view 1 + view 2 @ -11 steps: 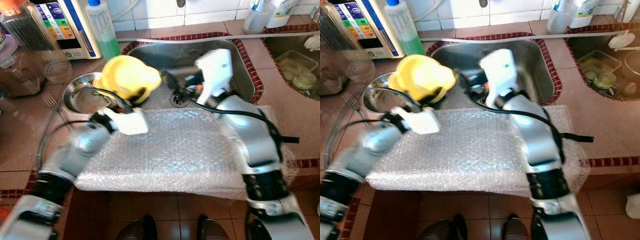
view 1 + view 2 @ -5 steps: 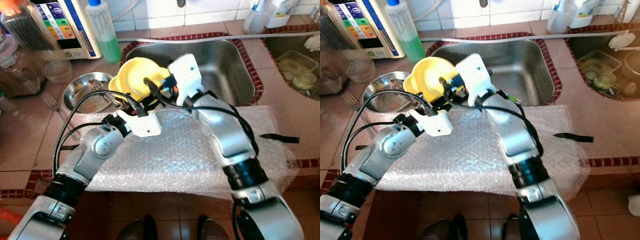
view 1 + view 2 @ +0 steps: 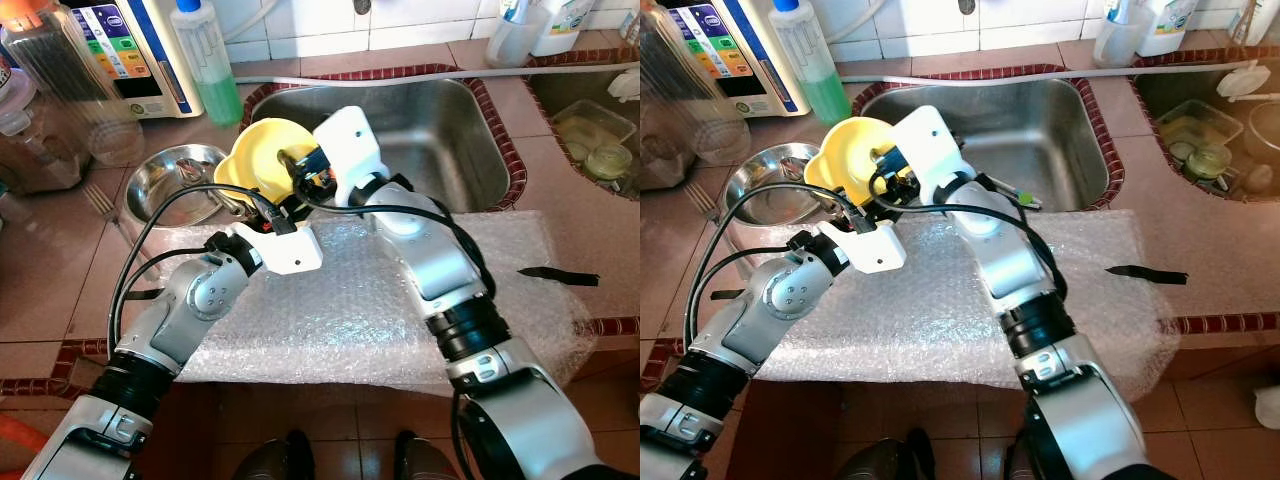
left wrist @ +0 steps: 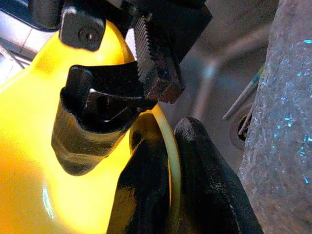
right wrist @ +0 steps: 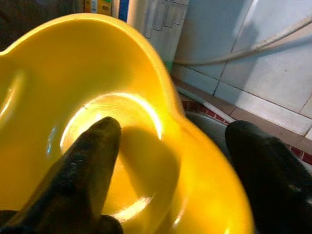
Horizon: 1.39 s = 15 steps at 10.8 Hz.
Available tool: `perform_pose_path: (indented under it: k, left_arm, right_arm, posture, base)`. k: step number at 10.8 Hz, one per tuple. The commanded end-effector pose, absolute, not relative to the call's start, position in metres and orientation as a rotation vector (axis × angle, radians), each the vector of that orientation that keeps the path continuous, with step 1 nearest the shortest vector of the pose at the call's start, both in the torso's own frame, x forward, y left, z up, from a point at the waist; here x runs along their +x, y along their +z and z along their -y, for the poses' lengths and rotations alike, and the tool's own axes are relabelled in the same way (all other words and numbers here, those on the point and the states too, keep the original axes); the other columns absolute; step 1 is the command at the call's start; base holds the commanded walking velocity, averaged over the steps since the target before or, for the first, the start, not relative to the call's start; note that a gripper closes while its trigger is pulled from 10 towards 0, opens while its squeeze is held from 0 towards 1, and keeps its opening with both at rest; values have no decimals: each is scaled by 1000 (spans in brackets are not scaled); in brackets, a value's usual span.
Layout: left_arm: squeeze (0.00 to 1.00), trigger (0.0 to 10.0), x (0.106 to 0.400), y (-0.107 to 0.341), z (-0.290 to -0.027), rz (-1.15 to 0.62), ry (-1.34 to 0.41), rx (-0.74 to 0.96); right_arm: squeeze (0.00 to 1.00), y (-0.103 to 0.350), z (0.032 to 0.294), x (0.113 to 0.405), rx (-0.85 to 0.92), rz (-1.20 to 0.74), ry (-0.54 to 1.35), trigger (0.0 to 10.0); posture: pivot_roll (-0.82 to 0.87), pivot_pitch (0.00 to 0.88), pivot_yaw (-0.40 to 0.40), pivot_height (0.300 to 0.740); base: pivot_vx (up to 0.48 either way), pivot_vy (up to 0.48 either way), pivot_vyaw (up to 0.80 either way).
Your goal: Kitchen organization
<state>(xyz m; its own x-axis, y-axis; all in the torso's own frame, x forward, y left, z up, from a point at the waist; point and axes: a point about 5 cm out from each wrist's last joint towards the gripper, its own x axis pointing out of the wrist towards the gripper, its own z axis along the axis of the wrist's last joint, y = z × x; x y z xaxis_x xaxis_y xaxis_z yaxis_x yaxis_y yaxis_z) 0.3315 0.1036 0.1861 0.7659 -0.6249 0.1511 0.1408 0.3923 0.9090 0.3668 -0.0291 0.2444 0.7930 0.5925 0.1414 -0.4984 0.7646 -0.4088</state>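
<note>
A yellow plastic bowl (image 3: 252, 165) is held tilted over the left rim of the steel sink (image 3: 450, 120). My left gripper (image 3: 266, 207) comes up from below and is shut on the bowl's lower rim; in the left wrist view its two fingers (image 4: 146, 195) pinch the thin yellow edge. My right gripper (image 3: 292, 168) reaches in from the sink side and stands open astride the bowl's (image 5: 97, 73) rim. One of its fingers (image 5: 92, 161) is inside the bowl, the other outside it.
A steel bowl (image 3: 172, 192) sits left of the sink, a fork (image 3: 100, 203) beside it. Bubble wrap (image 3: 400, 320) covers the counter's front, with a black strip (image 3: 556, 273) on its right. A green soap bottle (image 3: 207, 60) and an appliance (image 3: 130, 50) stand behind.
My right gripper has swung left from over the sink drain to the yellow bowl and now straddles its rim. The left arm has shifted slightly right, still holding the bowl.
</note>
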Motion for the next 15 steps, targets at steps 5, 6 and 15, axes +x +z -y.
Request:
perform_pose_path:
  k: [5,6,15]
  left_arm:
    - [0,0,321,189,-83,605,-581,1069]
    - [0,0,321,189,-82,605,-581,1075]
    - [0,0,321,183,-79,586,-596,1080]
  right_arm:
    - [0,247,11,371,-460,289,613,0]
    - [0,247,12,373,-466,282,601,0]
    - [0,267,14,375,-463,427,531,0]
  posture:
    - [-172,211,126,740]
    - [-170,211,125,740]
    - [-177,210,127,740]
  base:
    - [0,0,0]
    - [0,0,0]
    - [0,0,0]
